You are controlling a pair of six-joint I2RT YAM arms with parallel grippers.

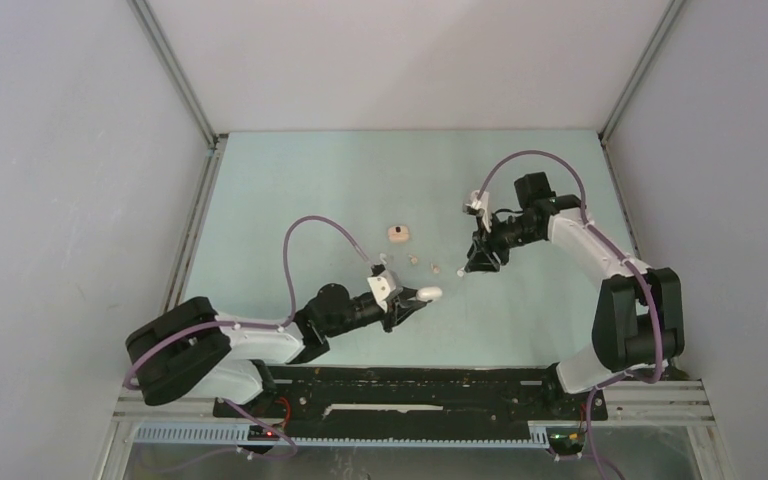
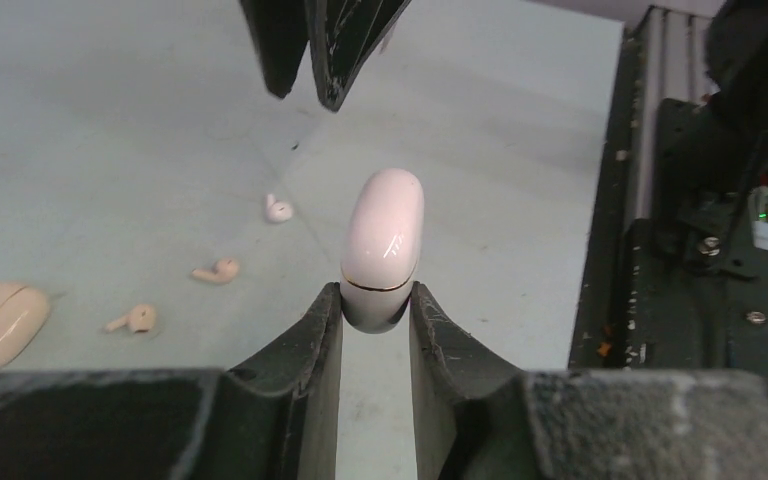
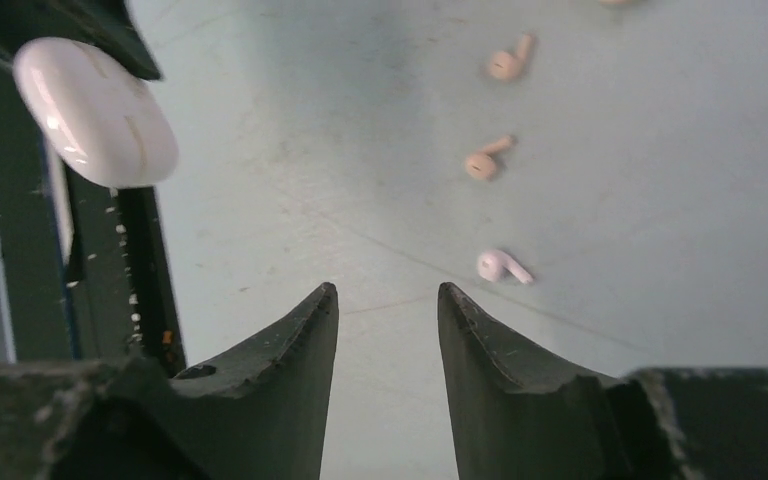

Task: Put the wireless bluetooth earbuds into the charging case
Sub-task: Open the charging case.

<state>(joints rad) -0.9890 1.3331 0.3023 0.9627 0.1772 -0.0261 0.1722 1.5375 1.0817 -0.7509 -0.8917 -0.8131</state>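
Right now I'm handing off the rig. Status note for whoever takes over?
Left gripper: shut on the white charging case; its lid looks closed.
Right gripper: open and empty, over the table, close to the white earbud.
Two tan earbuds lie loose beyond it, with the tan charging case farther back. Only one white earbud is visible.
Done: white case picked up; no loose bud inserted.
Left: open the case, pick up the buds and seat them.

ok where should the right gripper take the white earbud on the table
Probably from straight above, pinching the white earbud across its rounded head. It lies flat with its stem out sideways, so the head looks thickest. The right gripper is open nearby.
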